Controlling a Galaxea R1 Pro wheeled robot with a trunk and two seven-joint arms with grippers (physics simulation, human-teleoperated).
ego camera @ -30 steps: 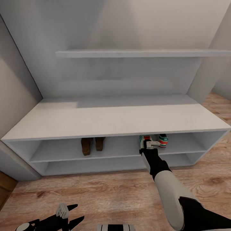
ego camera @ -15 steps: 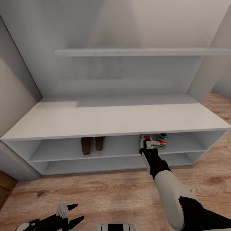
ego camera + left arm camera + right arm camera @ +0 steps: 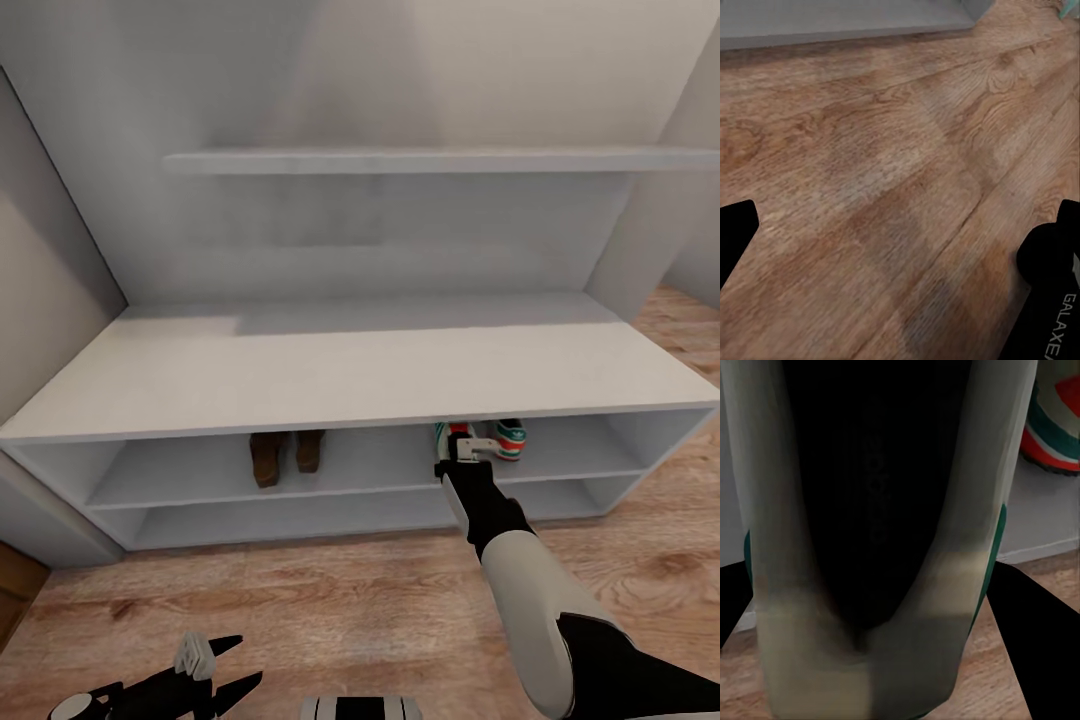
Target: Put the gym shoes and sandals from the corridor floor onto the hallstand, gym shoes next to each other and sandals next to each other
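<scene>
1. One sneaker point(image 3: 450, 436) is sitting at the front edge of the rack's point(image 3: 330, 370) upper slot, toward its right half, and in the right wrist view the same sneaker point(image 3: 870, 540) is standing very close to the camera, its dark opening and pale sides showing between the two black fingers.
2. The right gripper point(image 3: 462, 452) is reaching into that slot, with its fingers lying on either side of the sneaker; whether they are pressing on it cannot be told.
3. The second sneaker point(image 3: 508, 438) is resting just beside the first, on the same shelf, its green stripes and red-orange patch showing; the right wrist view is catching it point(image 3: 1057, 420) at the edge.
4. The two sandals point(image 3: 286, 455) are lying side by side on the same shelf, left of the middle and well apart from the sneakers.
5. The lower slot is running under them, and the bench top and one back shelf are rising above.
6. The left gripper point(image 3: 215, 670) is hanging low over the wooden floor point(image 3: 300, 600), away from the rack, with its black fingers point(image 3: 1050, 255) spread wide and nothing between them.
</scene>
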